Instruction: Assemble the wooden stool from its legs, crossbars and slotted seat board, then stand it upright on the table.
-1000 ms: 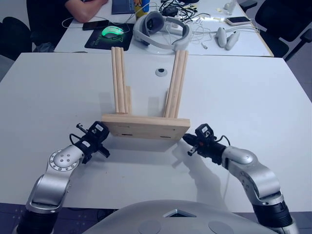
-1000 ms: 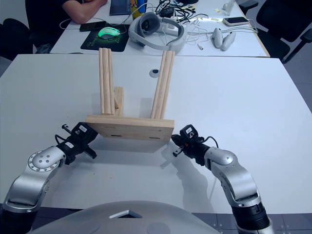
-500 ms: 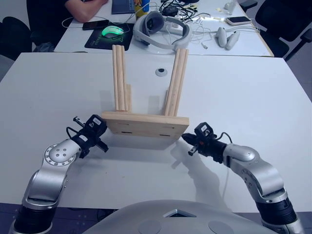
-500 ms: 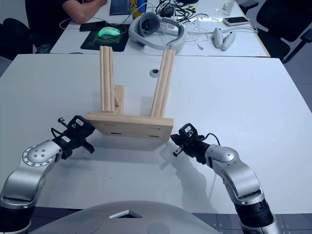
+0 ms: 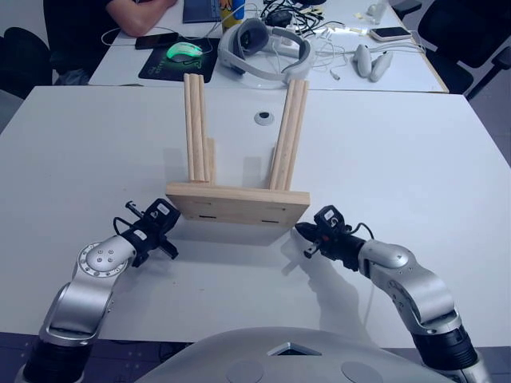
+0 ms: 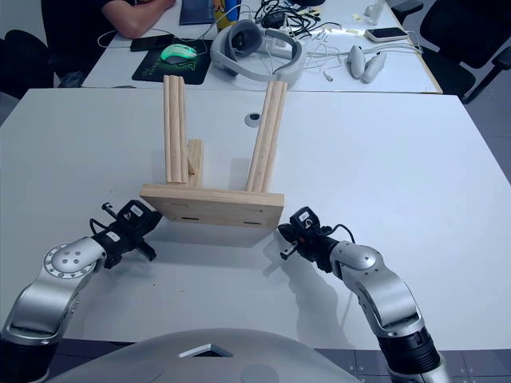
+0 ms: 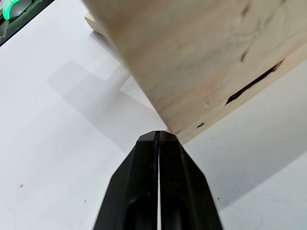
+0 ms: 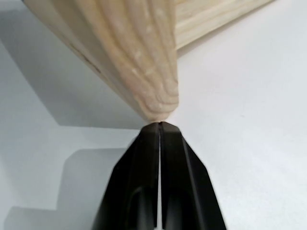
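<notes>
Wooden stool (image 5: 239, 159) lies on its side on the white table (image 5: 415, 167), legs (image 5: 196, 128) pointing away from the robot and slotted seat board (image 5: 238, 205) on edge nearest the arms, long axis running left to right. Left gripper (image 7: 157, 138) and right gripper (image 8: 159, 126), both pinched closed and empty, sit at the board's left and right lower corners, equally near. No legible marking noted on the wood.

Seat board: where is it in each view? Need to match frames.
Left eye view: seat board mid-frame, left gripper and right gripper at its ends.
Right eye view: same, slightly left of centre.
Left wrist view: slotted face, corner at the left gripper tip.
Right wrist view: end grain, corner at the right gripper tip.
Shared landmark: the board's lower corners.
</notes>
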